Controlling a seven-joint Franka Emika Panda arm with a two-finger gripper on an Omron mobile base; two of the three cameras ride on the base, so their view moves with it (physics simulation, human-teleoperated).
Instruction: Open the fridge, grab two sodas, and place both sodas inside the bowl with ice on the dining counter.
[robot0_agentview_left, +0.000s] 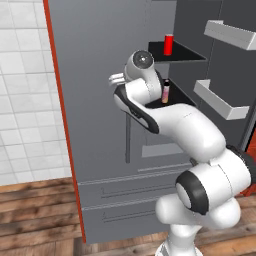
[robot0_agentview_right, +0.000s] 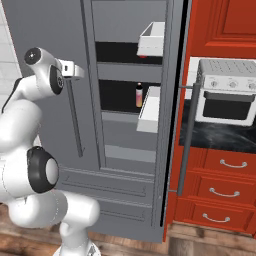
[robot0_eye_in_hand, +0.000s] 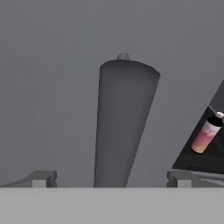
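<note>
Fridge (robot0_agentview_left: 100, 100) open; soda (robot0_agentview_left: 168, 44) label unreadable.

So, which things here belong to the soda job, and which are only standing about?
For the job:
- fridge, right door open
- red soda on the upper shelf
- open hand facing the left door handle
- small pink-orange bottle, the second soda

Standing about:
- oven
- red cabinets

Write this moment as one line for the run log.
fridge: right door open, left shut | gripper: open, astride left door handle | sodas: on two shelves, untouched
</note>
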